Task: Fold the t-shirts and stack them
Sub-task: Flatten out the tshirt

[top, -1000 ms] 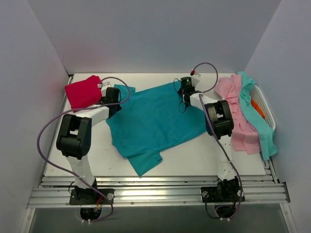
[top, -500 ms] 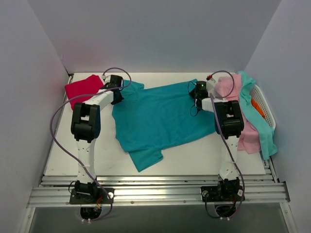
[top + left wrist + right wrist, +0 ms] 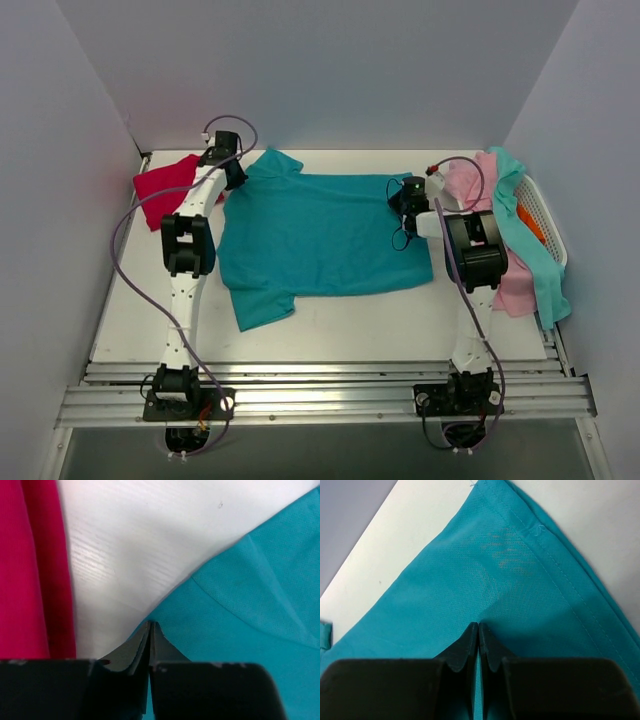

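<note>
At the tabletop's (image 3: 380,320) far left lies a crimson t-shirt (image 3: 158,188). Beside it the left pincer (image 3: 228,168) and, rightward, the right pincer (image 3: 405,200) each pinch the spread teal t-shirt (image 3: 320,240). The left grip sits at the cloth's very edge; tension could pull it free.

**Teal at centre, crimson and pastels at the edges**

On the white table (image 3: 380,320), the teal shirt (image 3: 320,235) is plain, the crimson shirt (image 3: 160,185) too. Pink shirt (image 3: 510,285), aqua shirt (image 3: 540,270) and orange shirt (image 3: 530,225) meet a white basket (image 3: 548,215). Left arm (image 3: 185,300) and right arm (image 3: 470,330): white, black joints.
</note>
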{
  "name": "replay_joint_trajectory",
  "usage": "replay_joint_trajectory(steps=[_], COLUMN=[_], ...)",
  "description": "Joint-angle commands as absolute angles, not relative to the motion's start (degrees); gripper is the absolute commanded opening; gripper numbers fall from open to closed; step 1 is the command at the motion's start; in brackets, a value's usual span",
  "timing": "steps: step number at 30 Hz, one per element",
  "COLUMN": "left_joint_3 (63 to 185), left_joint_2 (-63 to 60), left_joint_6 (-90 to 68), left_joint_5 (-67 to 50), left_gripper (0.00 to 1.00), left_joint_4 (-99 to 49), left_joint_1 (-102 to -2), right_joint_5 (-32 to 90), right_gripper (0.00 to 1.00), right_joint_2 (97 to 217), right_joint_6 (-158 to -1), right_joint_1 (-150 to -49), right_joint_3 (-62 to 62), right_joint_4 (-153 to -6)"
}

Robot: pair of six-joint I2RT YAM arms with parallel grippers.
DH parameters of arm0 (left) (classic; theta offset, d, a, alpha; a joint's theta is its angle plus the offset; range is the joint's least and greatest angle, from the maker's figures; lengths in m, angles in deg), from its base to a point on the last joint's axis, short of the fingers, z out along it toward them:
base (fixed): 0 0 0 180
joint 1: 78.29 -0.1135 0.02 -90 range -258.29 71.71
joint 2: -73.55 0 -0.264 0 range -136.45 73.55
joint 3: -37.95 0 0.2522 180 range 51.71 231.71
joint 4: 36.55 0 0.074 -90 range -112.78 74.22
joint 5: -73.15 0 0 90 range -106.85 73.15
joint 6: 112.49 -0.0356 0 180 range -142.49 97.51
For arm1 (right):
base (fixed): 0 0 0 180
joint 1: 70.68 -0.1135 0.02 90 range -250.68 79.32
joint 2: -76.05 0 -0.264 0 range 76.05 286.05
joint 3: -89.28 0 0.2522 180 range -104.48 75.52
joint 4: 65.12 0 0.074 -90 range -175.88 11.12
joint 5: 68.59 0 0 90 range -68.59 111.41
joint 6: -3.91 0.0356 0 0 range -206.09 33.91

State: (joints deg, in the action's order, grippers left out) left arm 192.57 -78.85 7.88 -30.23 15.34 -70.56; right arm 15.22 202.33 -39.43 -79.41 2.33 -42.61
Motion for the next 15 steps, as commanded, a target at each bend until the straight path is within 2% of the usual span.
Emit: replay_joint_trajectory(steps=[1, 2, 3, 4, 5, 6, 7, 8, 9, 13, 15], left_joint_3=[198.9, 198.1, 196.7, 192.5, 189.9, 187.3, 184.5, 179.1, 176.9, 167.0, 157.7], left_joint_2=[-80.8, -80.1, -79.0, -75.5, -73.5, -71.1, -66.1, -63.6, -60.9, -45.1, -38.5], left_joint_6=[6.9, 6.9, 6.9, 6.6, 6.0, 5.7, 5.5, 5.4, 5.2, 4.2, 5.3], left_joint_5=[-25.3, -24.7, -24.1, -23.3, -22.1, -22.3, -22.6, -22.6, -22.8, -26.1, -29.1], left_gripper=[0.14, 0.19, 0.25, 0.4, 0.48, 0.56, 0.63, 0.71, 0.74, 0.76, 0.76], left_joint_4=[17.7, 15.5, 13.8, 11.7, 6.8, 4.7, 2.4, -1.7, -3.4, -9.1, -12.4], left_joint_1=[-72.0, -72.2, -72.3, -72.3, -72.3, -72.1, -72.1, -72.1, -72.3, -72.3, -72.3], right_joint_5=[14.8, 14.4, 14.4, 14.4, 14.2, 12.9, 12.0, 11.1, 10.0, 6.2, 2.8], right_gripper=[0.0, 0.0, 0.12, 0.27, 0.48, 0.93, 1.0, 1.0, 1.0, 1.0, 1.0], right_joint_2=[201.7, 201.8, 201.8, 201.6, 201.2, 199.8, 199.0, 198.0, 195.8, 188.1, 181.4], right_joint_6=[-42.4, -43.1, -43.8, -45.3, -46.0, -46.6, -47.9, -48.5, -49.0, -51.0, -52.0], right_joint_1=[-80.9, -81.1, -81.1, -81.1, -81.3, -81.4, -81.6, -81.6, -81.6, -82.2, -83.4], right_joint_3=[1.6, -0.6, -1.6, -2.4, -3.0, -3.8, -4.2, -4.5, -4.9, -4.6, -2.5], right_joint_4=[-49.8, -50.1, -50.4, -50.4, -50.3, -50.2, -50.4, -50.6, -51.2, -54.4, -56.5])
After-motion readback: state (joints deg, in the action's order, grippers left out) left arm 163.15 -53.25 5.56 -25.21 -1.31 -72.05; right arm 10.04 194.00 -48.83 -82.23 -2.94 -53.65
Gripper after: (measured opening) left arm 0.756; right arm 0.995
